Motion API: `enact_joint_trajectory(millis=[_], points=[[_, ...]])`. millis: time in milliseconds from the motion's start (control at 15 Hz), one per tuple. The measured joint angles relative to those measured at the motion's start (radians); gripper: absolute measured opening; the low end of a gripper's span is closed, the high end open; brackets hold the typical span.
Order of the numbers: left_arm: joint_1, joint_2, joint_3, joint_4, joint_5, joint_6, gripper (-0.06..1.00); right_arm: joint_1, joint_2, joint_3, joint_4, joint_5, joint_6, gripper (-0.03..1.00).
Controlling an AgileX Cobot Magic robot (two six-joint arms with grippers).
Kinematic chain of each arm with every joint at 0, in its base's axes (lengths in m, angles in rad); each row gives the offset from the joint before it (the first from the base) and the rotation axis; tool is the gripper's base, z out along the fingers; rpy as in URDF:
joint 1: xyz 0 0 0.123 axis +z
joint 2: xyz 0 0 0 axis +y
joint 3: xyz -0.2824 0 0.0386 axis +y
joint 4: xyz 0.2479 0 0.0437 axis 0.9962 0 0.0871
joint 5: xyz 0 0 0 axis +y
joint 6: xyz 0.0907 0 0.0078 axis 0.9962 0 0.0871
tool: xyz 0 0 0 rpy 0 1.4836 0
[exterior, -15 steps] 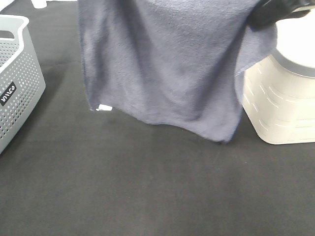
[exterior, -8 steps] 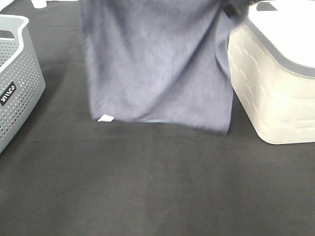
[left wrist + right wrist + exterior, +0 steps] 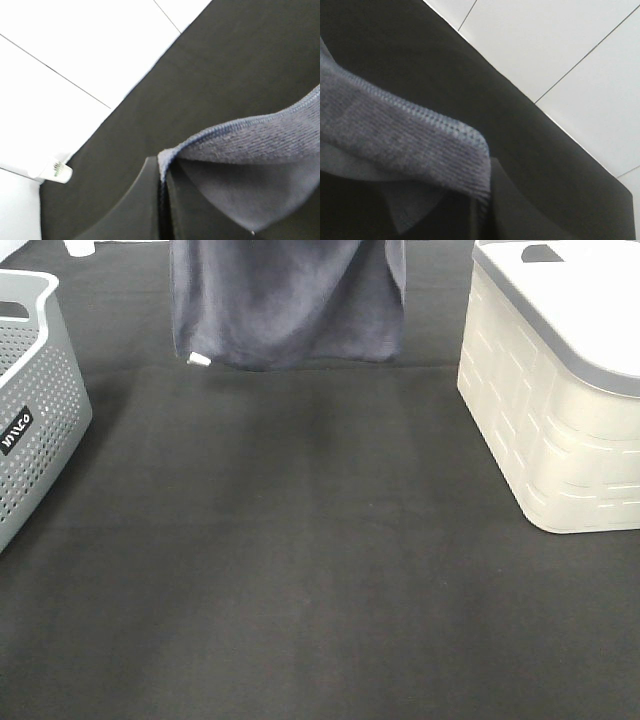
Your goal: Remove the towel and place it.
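The grey-lavender towel (image 3: 285, 305) hangs in folds at the back of the table, its lower hem just above the black cloth and its white tag (image 3: 200, 359) at the lower left corner. Both grippers are above the top edge of the exterior high view. In the left wrist view my left gripper (image 3: 162, 175) is shut on one stitched corner of the towel (image 3: 240, 165). In the right wrist view my right gripper (image 3: 482, 200) is shut on another corner of the towel (image 3: 395, 140).
A grey perforated basket (image 3: 35, 390) stands at the left edge. A cream bin with a grey-rimmed white lid (image 3: 560, 390) stands at the right. Black cloth (image 3: 300, 570) covers the table between them; white tiled floor lies beyond its far edge.
The towel has come off the cream bin, moved toward the back and narrowed into folds as its held corners came closer together. The bin's lid now shows bare.
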Motion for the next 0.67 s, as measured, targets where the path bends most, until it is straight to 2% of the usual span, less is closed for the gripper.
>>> enact_joint_trajectory(millis=[67, 200, 333, 533, 667], points=[[0.001, 0.040, 0.000, 0.000, 0.025, 0.000, 0.00, 0.000, 0.031, 0.000, 0.006, 0.003, 0.001, 0.00], [0.001, 0.109, 0.000, -0.052, 0.166, 0.001, 0.00, 0.000, 0.067, 0.012, 0.045, 0.118, 0.020, 0.00], [0.001, 0.133, 0.000, -0.165, 0.356, 0.063, 0.00, 0.000, 0.068, 0.041, 0.101, 0.329, 0.038, 0.00], [0.001, 0.137, 0.000, -0.339, 0.601, 0.225, 0.00, 0.000, 0.068, 0.041, 0.133, 0.627, 0.039, 0.00], [0.001, 0.149, 0.000, -0.385, 0.695, 0.301, 0.00, 0.000, 0.068, 0.041, 0.142, 0.773, 0.038, 0.00]])
